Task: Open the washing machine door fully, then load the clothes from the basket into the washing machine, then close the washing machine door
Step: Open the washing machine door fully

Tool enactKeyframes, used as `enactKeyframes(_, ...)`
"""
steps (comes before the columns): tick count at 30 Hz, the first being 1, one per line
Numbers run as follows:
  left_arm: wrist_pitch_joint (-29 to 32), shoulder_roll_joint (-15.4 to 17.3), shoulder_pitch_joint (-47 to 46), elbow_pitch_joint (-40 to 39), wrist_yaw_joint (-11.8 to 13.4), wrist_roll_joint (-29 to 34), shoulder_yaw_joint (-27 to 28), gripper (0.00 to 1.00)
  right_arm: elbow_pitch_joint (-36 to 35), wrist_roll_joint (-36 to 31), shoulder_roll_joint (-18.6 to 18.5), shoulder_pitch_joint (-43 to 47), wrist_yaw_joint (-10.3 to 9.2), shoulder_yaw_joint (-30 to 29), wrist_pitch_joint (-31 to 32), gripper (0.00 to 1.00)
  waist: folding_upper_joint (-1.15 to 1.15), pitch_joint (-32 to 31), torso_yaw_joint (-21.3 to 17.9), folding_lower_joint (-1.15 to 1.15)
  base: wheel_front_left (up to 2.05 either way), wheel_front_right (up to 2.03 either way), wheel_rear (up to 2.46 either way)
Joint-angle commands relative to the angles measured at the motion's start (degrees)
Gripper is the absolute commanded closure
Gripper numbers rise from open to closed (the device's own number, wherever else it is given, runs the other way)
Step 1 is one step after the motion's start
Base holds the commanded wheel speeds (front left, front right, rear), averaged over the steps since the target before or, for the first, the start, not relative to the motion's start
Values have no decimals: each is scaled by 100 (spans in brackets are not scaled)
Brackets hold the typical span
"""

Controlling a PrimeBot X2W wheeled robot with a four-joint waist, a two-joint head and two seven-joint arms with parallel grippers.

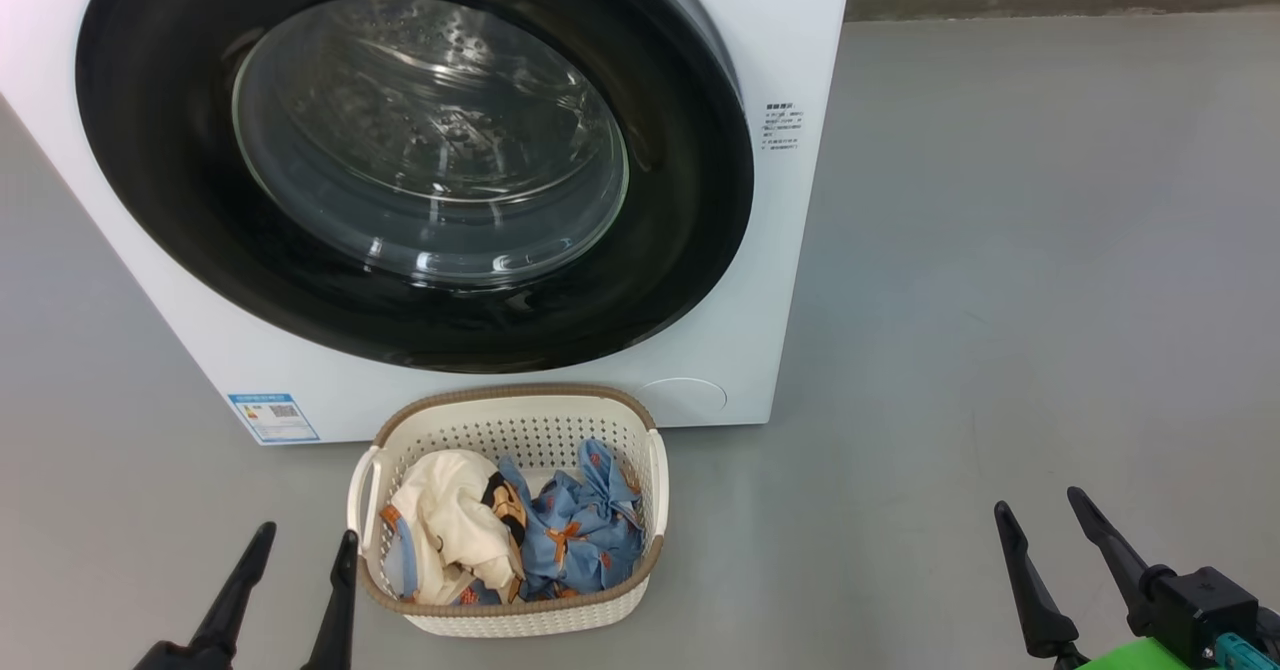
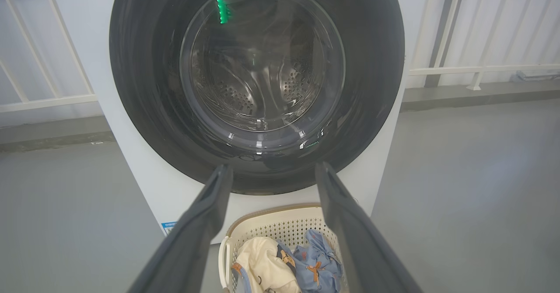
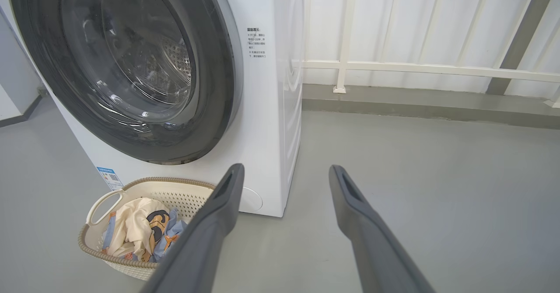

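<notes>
Big white washing machine (image 1: pixel 790 280) stands on grey floor (image 1: pixel 1020 250), washing machine door (image 1: pixel 430 140) shut flush w/ its front. basket (image 1: pixel 520 435) sits on floor just in front, below the door. clothes (image 1: pixel 520 535) piled inside: cream one L, blue ones R. left tool (image 1: pixel 308 532) just beside basket's L side, fingers wide apart, empty. right tool (image 1: pixel 1038 500) well apart to R, also wide, nothing held.
</notes>
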Motion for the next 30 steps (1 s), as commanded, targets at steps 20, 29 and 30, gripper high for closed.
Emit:
enactKeyframes(20,-37,77,-49,-181,-13,-28,238,0,-273,886,219,-200,9,-233,-73,100,0,51,-36,0,0,0,0)
enactKeyframes(29,-37,107,31,-277,-13,-67,304,0,-235,4172,451,-503,9,-1112,-73,100,0,367,-62,0,0,0,0)
enactKeyframes(30,-37,114,22,-297,-13,-71,305,0,-219,4514,423,-562,9,-1188,-73,100,0,422,-62,0,0,0,0)
